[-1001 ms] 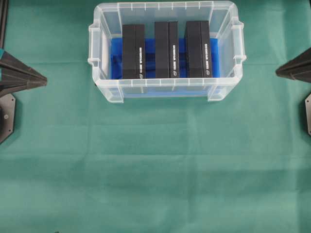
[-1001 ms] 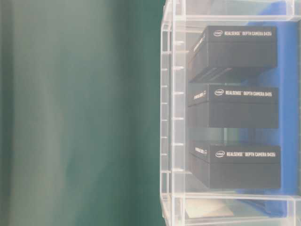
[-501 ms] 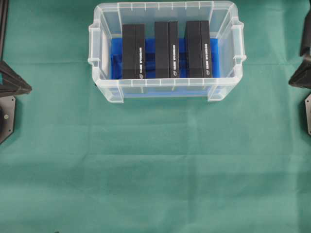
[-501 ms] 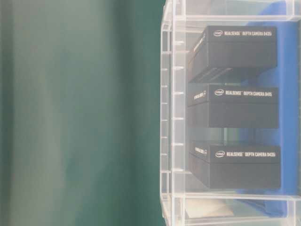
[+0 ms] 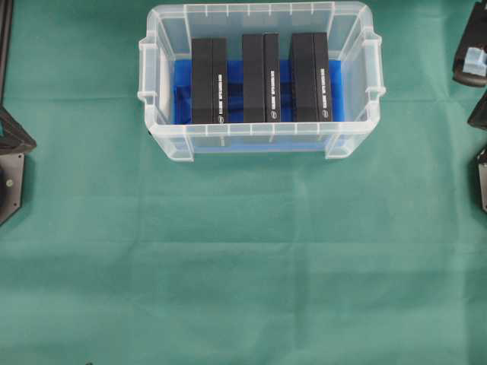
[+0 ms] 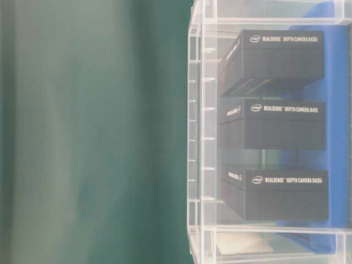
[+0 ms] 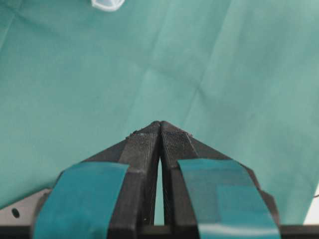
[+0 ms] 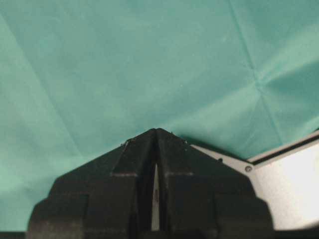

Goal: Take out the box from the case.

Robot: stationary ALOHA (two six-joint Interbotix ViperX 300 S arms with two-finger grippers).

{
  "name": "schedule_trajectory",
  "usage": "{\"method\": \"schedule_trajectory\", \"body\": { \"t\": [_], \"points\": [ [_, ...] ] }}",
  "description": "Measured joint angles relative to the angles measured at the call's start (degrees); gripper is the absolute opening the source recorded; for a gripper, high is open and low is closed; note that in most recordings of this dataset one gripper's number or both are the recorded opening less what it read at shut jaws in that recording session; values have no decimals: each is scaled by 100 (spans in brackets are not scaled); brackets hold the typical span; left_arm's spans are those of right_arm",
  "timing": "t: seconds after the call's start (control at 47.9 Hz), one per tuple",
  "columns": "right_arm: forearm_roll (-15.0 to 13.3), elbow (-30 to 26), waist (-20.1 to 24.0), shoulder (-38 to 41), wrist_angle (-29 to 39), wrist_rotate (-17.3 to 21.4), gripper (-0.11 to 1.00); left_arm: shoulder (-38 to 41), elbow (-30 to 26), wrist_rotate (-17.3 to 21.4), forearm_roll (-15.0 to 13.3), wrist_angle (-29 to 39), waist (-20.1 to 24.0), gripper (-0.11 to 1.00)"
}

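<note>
The case, a clear plastic tub with a blue lining, stands at the table's far middle. Three black boxes stand upright in it: left, middle and right. Through the case wall the table-level view shows the same boxes with white lettering. My left gripper is shut and empty over the bare cloth. It shows only at the left edge of the overhead view, far from the case. My right gripper is also shut and empty, at the right edge.
A green cloth covers the whole table. Grey arm base plates sit at the left edge and the right edge; one lies just beside the right gripper. A corner of the case shows far ahead of the left gripper.
Both grippers have drawn back toward the side edges of the overhead view, the left one leftward, the right one rightward. The case and boxes have not moved.
</note>
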Motion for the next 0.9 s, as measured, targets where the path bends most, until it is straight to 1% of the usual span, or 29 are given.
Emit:
{"method": "schedule_trajectory", "body": {
  "t": [0.063, 0.104, 0.146, 0.23, 0.313, 0.376, 0.542, 0.668, 0.709, 0.751, 0.814, 0.897],
  "points": [
    [0, 0, 0, 26, 0, 185, 0, 0, 0, -88, 0, 0, 9, 1],
    [0, 0, 0, 53, 0, 378, 0, 18, -9, -185, 9, 0, 18, 1],
    [0, 0, 0, 70, 9, 624, 0, 26, 0, -378, 9, 0, 44, 1],
    [-18, 0, -9, 132, 9, 1274, 0, 53, -9, -809, 26, 44, 149, 1],
    [-26, 0, -9, 176, 9, 1951, 0, 105, -9, -1371, 35, 141, 255, 1],
    [-26, -9, -9, 202, 26, 2382, 0, 167, -18, -1960, 44, 299, 352, 1],
    [-35, -9, -9, 255, 141, 3700, 0, 316, -53, -3103, 62, 747, 413, 1],
    [-53, -18, -9, 281, 325, 4632, 0, 369, -62, -3735, 62, 932, 413, 1],
    [-62, -18, -9, 281, 378, 4852, 0, 378, -70, -3867, 62, 940, 422, 1],
    [-70, -18, -9, 281, 404, 4992, 0, 378, -70, -3981, 62, 949, 422, 1],
    [-79, -18, -9, 281, 413, 5063, 0, 378, -62, -4104, 62, 967, 422, 1],
    [-88, -18, -9, 281, 413, 5063, 0, 387, -70, -4148, 62, 984, 413, 1]
  ]
}}
